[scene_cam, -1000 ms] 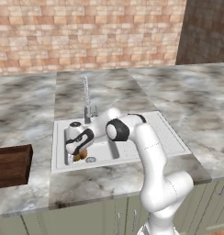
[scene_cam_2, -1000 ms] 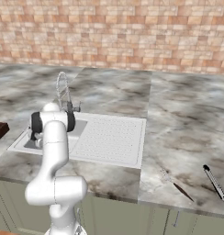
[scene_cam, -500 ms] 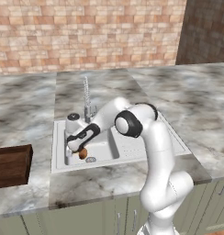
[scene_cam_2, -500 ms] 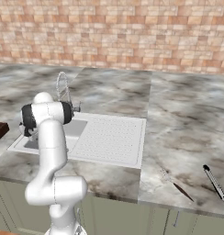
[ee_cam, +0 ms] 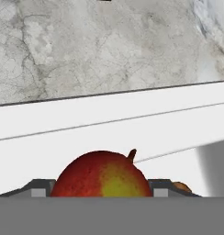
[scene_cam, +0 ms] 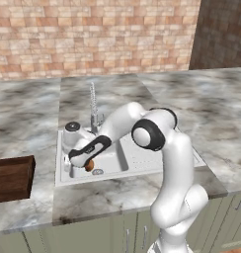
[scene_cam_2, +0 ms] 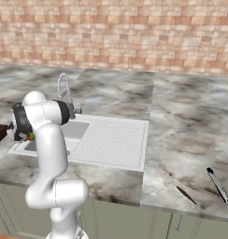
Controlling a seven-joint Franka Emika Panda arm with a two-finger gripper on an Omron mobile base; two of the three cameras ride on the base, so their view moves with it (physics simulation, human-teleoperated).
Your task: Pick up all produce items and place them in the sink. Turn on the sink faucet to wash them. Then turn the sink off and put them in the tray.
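A rounded red-and-yellow-green fruit (ee_cam: 102, 176) sits between the fingers of my gripper (ee_cam: 101, 191), which is shut on it. Beside it, low at the right edge of the hand, peeks the brown oval (ee_cam: 180, 186). Beyond the fruit run the sink's white rim and the marble counter. From the left base, my gripper (scene_cam: 79, 159) hangs low over the left part of the sink (scene_cam: 142, 165) basin, in front of the chrome faucet (scene_cam: 93, 106). A red-yellow spot of the fruit (scene_cam_2: 30, 137) shows by the hand from the right base. The dark wooden tray (scene_cam: 11, 178) lies left of the sink.
The dotted draining board (scene_cam_2: 113, 140) fills the sink's right half. Two slim dark utensils (scene_cam_2: 218, 186) lie on the marble counter at the far right front. A brick wall closes the back, and the counter's front edge is close below the sink.
The hand has shifted a little to the left and lifted the fruit up out of the basin, while the elbow has swung out to the right and toward the front.
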